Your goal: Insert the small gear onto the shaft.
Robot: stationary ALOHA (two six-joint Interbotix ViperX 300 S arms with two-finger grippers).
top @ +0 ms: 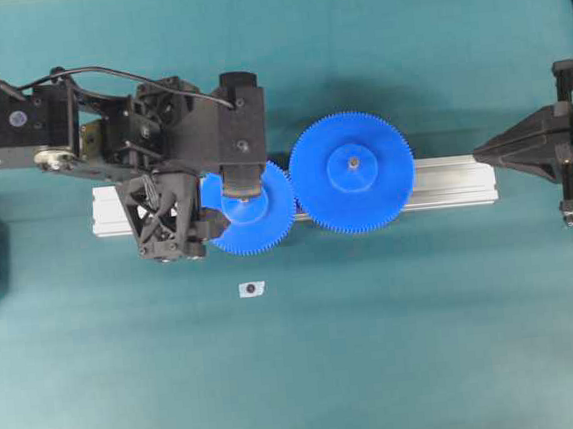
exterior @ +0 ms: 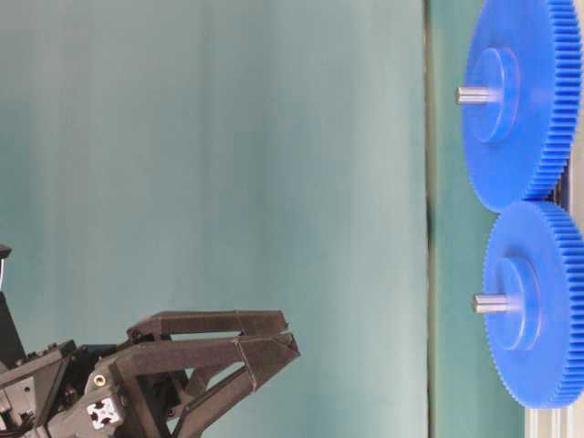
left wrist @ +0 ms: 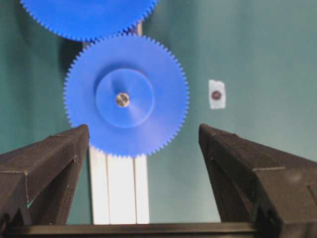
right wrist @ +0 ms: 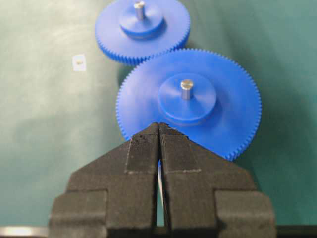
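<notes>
1. Check the small blue plastic toothed gear (left wrist: 126, 94): it sits on the silvery metal shaft (left wrist: 122, 99), meshed with the larger blue gear (top: 353, 173) on the aluminium rail (top: 454, 182).
2. Note the left gripper (left wrist: 143, 136) above it, jaws spread wide, holding nothing.
3. Note the right gripper (right wrist: 159, 130), jaws together, well apart.

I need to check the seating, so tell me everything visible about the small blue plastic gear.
The small blue plastic gear is a flat disc with fine teeth around its rim and a raised round hub. It lies flat on the silvery aluminium rail, with the silvery metal shaft showing through its centre hole. Its teeth meet those of the larger blue gear. The open left gripper hangs above without touching it.
</notes>
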